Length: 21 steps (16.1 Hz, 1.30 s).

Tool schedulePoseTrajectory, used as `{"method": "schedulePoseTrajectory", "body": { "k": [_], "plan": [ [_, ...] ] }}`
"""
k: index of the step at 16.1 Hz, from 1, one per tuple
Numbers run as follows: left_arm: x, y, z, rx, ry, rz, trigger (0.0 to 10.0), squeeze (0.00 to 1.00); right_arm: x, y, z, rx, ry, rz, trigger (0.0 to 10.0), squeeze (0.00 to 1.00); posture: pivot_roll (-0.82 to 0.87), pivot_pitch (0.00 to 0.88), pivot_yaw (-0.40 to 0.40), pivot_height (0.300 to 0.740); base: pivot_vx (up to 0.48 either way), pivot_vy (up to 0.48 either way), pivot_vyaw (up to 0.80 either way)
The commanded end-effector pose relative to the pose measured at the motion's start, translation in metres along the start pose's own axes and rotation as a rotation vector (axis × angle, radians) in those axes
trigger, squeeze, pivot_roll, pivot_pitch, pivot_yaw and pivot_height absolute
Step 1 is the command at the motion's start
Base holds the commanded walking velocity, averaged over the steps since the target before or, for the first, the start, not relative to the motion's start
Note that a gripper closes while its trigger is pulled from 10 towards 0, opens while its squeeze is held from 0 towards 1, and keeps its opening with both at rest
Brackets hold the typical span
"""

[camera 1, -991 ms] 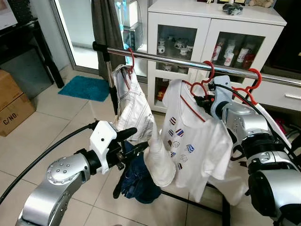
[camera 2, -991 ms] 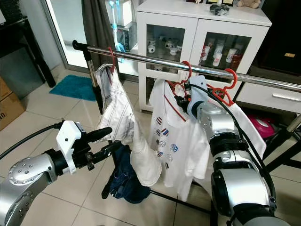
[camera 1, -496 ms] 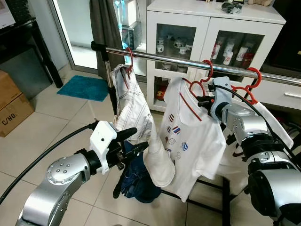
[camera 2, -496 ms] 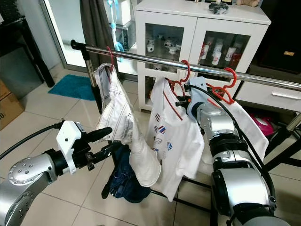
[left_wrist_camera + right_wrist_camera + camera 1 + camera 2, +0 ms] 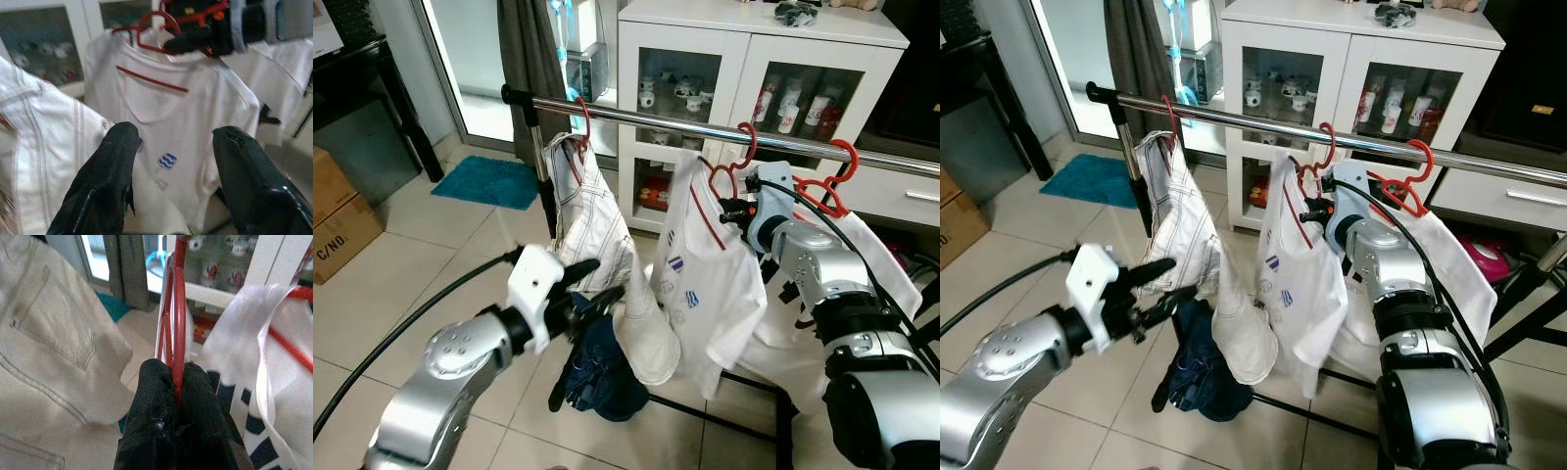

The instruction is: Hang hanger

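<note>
We are standing in a room with a pale tiled floor [image 5: 431, 255], and a white cabinet with glass doors [image 5: 744, 69] is filling the upper middle of the frame behind a chrome clothes rail [image 5: 656, 117]. On the left part of the rail, a pair of cream jeans on a red hanger [image 5: 587, 211] is hanging, and a dark blue garment [image 5: 597, 367] is sitting low under it.

Our right gripper [image 5: 175, 382] is closing its two black fingers on the thin red wire hanger [image 5: 734, 162] that is carrying the white T-shirt with small printed badges [image 5: 705, 264]. The hook is at the rail in the upper middle of the frame, just beside a second red hanger [image 5: 832, 171], but we cannot tell if it is resting fully over the bar. Our left gripper [image 5: 171, 161] is hovering lower left with its fingers spread apart, holding nothing, near the jeans.

We are judging that the danger is an early release: if the hook is only touching the bar, the shirt will be falling to the floor. The hook may also be catching the neighbouring hanger, and the turning shirt may be pulling it sideways.
</note>
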<state>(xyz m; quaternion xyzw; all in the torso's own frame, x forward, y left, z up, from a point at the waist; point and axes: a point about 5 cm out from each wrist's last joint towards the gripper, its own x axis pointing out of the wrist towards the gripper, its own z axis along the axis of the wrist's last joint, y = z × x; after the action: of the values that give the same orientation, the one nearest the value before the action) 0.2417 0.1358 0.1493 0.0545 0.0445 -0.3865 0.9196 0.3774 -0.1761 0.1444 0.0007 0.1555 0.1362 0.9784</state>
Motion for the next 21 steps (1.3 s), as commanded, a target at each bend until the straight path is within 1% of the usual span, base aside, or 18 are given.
{"method": "schedulePoseTrajectory", "body": {
  "k": [1,2,4,6,7,8,9,10,11,12,13,15,16,17,19,21],
  "plan": [
    [0.003,0.005,-0.002,0.009,0.008,0.052,10.0,0.00,-0.005,0.000,0.020,-0.018,-0.131,-0.014,0.0,0.00,-0.02,0.000,0.021,0.740,0.000,0.000,0.00],
    [0.006,0.006,-0.004,0.003,0.006,0.080,10.0,0.00,-0.011,0.001,0.022,-0.052,-0.162,-0.035,0.0,0.00,-0.04,0.000,0.029,0.740,0.000,0.000,0.00],
    [0.014,0.005,-0.004,0.004,0.010,0.091,10.0,0.00,-0.020,0.002,0.026,-0.043,-0.203,-0.017,0.0,0.00,-0.04,0.000,0.034,0.740,0.000,0.000,0.00],
    [0.019,0.003,-0.007,-0.007,0.014,0.112,10.0,0.00,-0.035,0.011,0.022,-0.077,-0.235,0.057,0.0,0.00,-0.05,0.000,0.034,0.740,0.000,0.000,0.00],
    [0.020,0.003,-0.008,-0.009,0.017,0.120,10.0,0.00,-0.038,0.013,0.019,-0.081,-0.240,0.065,0.0,0.00,-0.05,0.000,0.031,0.740,0.000,0.000,0.00],
    [0.020,0.004,-0.009,-0.011,0.016,0.140,10.0,0.00,-0.045,0.016,0.012,-0.079,-0.239,0.066,0.0,0.00,-0.06,0.000,0.023,0.740,0.000,0.000,0.00],
    [0.019,0.007,-0.010,-0.019,0.011,0.180,10.0,0.00,-0.053,0.020,0.000,-0.065,-0.224,0.050,0.0,0.00,-0.06,0.000,0.016,0.740,0.000,0.000,0.00],
    [0.019,0.008,-0.011,-0.025,0.008,0.196,10.0,0.00,-0.058,0.023,-0.006,-0.054,-0.216,0.042,0.0,0.00,-0.06,0.000,0.016,0.740,0.000,0.000,0.00],
    [0.019,0.008,-0.012,-0.022,0.013,0.207,10.0,0.00,-0.063,0.028,-0.016,-0.040,-0.198,0.036,0.0,0.00,-0.06,0.000,0.012,0.740,0.000,0.000,0.00],
    [0.019,0.008,-0.012,-0.021,0.015,0.208,10.0,0.00,-0.066,0.031,-0.020,-0.033,-0.188,0.035,0.0,0.00,-0.06,0.000,0.011,0.740,0.000,0.000,0.00],
    [0.019,0.006,-0.013,-0.020,0.020,0.202,10.0,0.00,-0.073,0.040,-0.033,-0.025,-0.159,0.029,0.0,0.00,-0.06,0.000,0.011,0.740,0.000,0.000,0.00],
    [0.019,0.004,-0.014,-0.022,0.023,0.202,10.0,0.00,-0.078,0.044,-0.038,-0.010,-0.152,0.013,0.0,0.00,-0.06,0.000,0.011,0.740,0.000,0.000,0.00],
    [0.019,0.004,-0.015,-0.022,0.023,0.201,10.0,0.00,-0.079,0.045,-0.038,-0.020,-0.149,0.011,0.0,0.00,-0.06,0.000,0.011,0.740,0.000,0.000,0.00],
    [0.019,0.004,-0.015,-0.024,0.025,0.200,10.0,0.00,-0.081,0.049,-0.041,-0.055,-0.138,0.016,0.0,0.00,-0.07,0.000,0.013,0.740,0.000,0.000,0.00],
    [0.019,0.004,-0.015,-0.025,0.026,0.200,10.0,0.00,-0.083,0.053,-0.041,-0.064,-0.138,0.022,0.0,0.00,-0.07,0.000,0.011,0.740,-0.264,0.000,0.00],
    [0.018,0.004,-0.015,-0.026,0.027,0.200,10.0,0.00,-0.085,0.053,-0.042,-0.049,-0.134,0.007,0.0,0.00,-0.07,0.000,0.011,0.740,-0.274,0.000,0.00]
  ]
}}
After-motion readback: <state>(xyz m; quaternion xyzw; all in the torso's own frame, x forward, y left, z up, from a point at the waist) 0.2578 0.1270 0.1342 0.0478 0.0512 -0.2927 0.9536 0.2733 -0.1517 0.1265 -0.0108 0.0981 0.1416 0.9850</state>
